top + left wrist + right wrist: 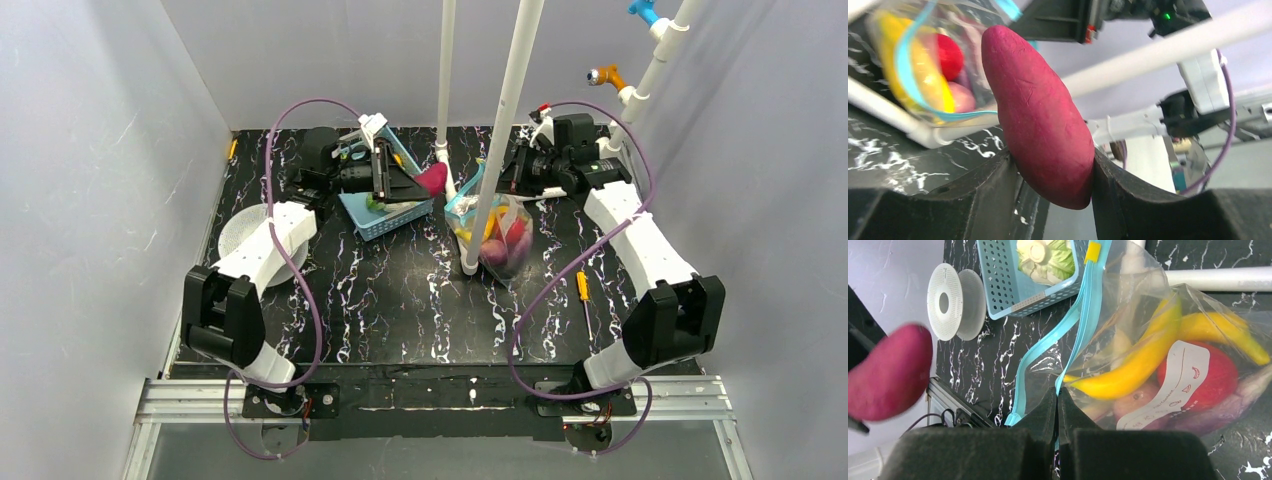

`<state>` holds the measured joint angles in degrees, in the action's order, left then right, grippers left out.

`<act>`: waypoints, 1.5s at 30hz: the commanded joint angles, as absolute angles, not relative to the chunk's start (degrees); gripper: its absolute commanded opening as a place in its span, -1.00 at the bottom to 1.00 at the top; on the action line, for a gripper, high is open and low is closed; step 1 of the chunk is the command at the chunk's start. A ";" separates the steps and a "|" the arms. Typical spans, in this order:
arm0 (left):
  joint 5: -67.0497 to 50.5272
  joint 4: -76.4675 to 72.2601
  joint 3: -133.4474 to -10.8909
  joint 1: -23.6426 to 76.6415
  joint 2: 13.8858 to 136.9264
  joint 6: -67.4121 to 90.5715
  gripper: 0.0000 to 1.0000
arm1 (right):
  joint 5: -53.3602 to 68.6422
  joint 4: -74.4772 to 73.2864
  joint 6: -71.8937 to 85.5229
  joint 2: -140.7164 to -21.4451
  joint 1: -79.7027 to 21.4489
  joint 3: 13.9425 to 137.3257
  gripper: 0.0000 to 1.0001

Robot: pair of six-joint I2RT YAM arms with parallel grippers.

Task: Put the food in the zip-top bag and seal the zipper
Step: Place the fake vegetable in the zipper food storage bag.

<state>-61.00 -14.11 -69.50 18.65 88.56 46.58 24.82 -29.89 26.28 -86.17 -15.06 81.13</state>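
Top: bag (pixel 497 240) mid-table, left gripper (pixel 428 181) just beside its mouth.
Left wrist: jaws clamp magenta piece (pixel 1040 120), not bagged yet.
Right wrist: right gripper (pixel 1058 405) pinches bag rim; banana (pixel 1143 357), apple (pixel 1215 377) inside; zipper (pixel 1083 315) unsealed.

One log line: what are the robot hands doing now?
left gripper: holds purple-red food | right gripper: pinches zip-top bag edge | zipper: open

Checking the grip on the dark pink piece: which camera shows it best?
Left wrist: the dark pink piece fills the frame, pinched between the left gripper's fingers. The top view shows only a small spot; the right wrist shows it blurred at its left edge.
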 commanded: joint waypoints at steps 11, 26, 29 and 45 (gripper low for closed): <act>-65.55 -8.57 -80.74 24.74 102.51 52.85 -1.00 | 24.76 -29.87 22.74 -87.69 -19.64 88.57 -0.97; -61.18 -11.34 -79.74 27.60 105.57 56.39 0.13 | 24.37 -29.69 21.91 -86.88 -20.51 87.87 -0.97; -60.60 -8.71 -79.78 27.60 104.97 54.15 0.36 | 23.94 -29.48 21.89 -86.35 -20.49 87.45 -0.97; -54.41 13.01 -84.67 26.69 100.09 38.28 0.62 | 16.95 -28.31 21.87 -82.03 -20.48 83.40 -0.97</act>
<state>-56.28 4.21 -81.16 27.45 105.46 45.24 20.87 -30.60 22.38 -86.45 -20.27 84.38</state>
